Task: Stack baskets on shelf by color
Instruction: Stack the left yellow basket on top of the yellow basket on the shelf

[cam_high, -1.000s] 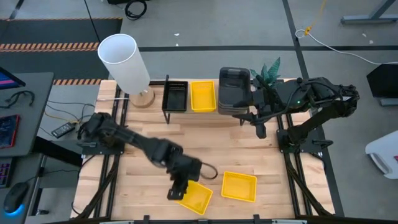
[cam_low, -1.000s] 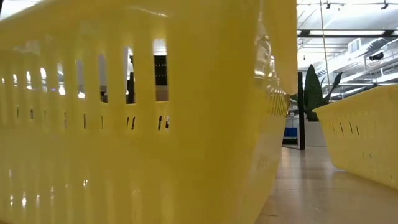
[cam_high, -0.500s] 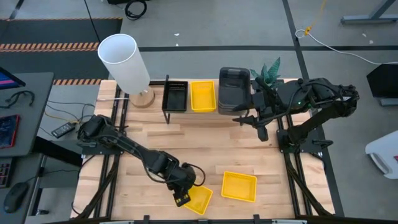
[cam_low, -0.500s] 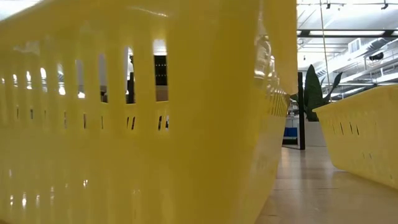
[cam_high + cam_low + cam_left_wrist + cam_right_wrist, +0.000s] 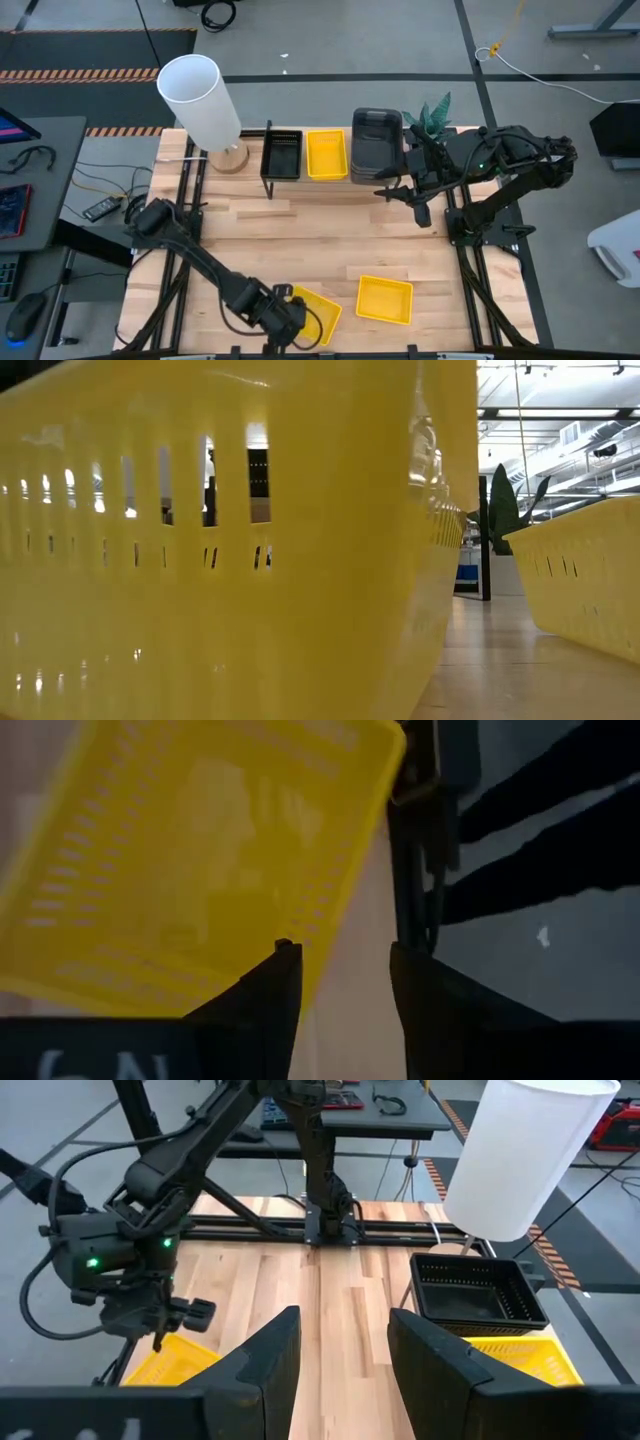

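Note:
One yellow basket (image 5: 318, 312) lies by the table's near edge, a second yellow basket (image 5: 385, 300) to its right; both fill the low view, the near basket (image 5: 200, 560) in front. My left gripper (image 5: 283, 322) is open at the near basket's left corner; in the left wrist view its fingers (image 5: 343, 948) stand either side of the yellow basket's rim (image 5: 345, 890). On the shelf (image 5: 267, 160) sit a black basket (image 5: 282, 155), a yellow basket (image 5: 326, 153) and stacked grey baskets (image 5: 377, 145). My right gripper (image 5: 405, 198) hangs open just in front of the grey stack. My left gripper points down over the corner of the near yellow basket, one finger (image 5: 275, 980) over the basket's inside and one (image 5: 420, 985) outside its wall. Whether either finger touches the rim, I cannot tell. The basket lies flat on the table.
A white lamp (image 5: 200, 95) stands at the shelf's left end and a dark green plant (image 5: 432, 115) to the right of the grey stack. The table's near edge (image 5: 400, 840) runs right beside the left gripper. Bare wood lies between the shelf and the two yellow baskets.
My left arm has swung toward the table's near edge and a little left; its gripper has gone from above the near yellow basket's left side to the basket's near-left corner. The basket itself has stayed about where it was.

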Available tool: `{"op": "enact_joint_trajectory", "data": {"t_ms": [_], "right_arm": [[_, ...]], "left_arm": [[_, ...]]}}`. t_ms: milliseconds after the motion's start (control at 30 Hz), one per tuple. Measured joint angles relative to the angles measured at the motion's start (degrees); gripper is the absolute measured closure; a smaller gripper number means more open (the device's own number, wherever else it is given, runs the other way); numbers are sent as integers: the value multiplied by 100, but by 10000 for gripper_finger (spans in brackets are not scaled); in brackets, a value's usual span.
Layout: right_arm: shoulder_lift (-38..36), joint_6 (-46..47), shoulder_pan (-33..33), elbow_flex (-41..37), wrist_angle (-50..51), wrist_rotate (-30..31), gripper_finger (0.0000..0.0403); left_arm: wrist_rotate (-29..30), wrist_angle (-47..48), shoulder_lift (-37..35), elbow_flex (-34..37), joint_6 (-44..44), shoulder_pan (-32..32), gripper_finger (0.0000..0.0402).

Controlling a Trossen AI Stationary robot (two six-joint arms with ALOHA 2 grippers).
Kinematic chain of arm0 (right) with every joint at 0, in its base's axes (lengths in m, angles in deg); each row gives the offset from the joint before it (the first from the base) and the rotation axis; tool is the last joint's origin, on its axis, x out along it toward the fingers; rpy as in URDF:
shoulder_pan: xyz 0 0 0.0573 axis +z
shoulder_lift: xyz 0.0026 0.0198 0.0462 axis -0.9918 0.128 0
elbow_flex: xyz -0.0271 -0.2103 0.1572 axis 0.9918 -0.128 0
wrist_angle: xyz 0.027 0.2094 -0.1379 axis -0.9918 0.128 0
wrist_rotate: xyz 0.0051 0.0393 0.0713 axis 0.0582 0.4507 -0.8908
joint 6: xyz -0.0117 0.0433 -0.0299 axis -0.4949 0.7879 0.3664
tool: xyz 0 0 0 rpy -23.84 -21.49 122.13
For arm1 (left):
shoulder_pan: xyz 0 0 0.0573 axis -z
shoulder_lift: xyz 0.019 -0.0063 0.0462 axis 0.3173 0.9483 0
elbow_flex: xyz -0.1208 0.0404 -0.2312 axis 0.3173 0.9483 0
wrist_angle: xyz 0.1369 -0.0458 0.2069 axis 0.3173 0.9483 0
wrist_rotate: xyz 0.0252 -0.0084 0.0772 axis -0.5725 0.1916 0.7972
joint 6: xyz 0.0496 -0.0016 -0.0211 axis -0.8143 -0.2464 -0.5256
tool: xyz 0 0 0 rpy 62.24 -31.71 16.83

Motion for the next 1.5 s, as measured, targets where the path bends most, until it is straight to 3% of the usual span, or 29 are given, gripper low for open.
{"op": "enact_joint_trajectory", "data": {"t_ms": [133,300,433,600,800,967,1100,1333,1500], "right_arm": [[0,2,0,0,9,-30,245],[0,66,0,0,24,-41,245],[0,85,0,0,50,-42,245],[0,92,0,0,85,-43,245],[0,99,0,0,92,-55,245],[0,70,0,0,90,-52,245],[0,48,0,0,81,-41,245],[0,2,-39,0,-25,99,245],[2,132,-39,0,-37,297,245]], "left_arm": [[53,6,145,0,-196,70,226],[638,183,302,-7,-731,145,213],[445,117,475,-3,-1106,134,225],[475,197,586,2,-1469,115,269],[255,710,504,-2,-1369,-39,382],[152,1163,-30,2,-1865,-310,392],[136,1627,-861,0,-2679,-719,395],[162,2325,-2311,-2,-5242,-1856,395],[414,2412,-2904,-14,-6747,-2975,395]]}}
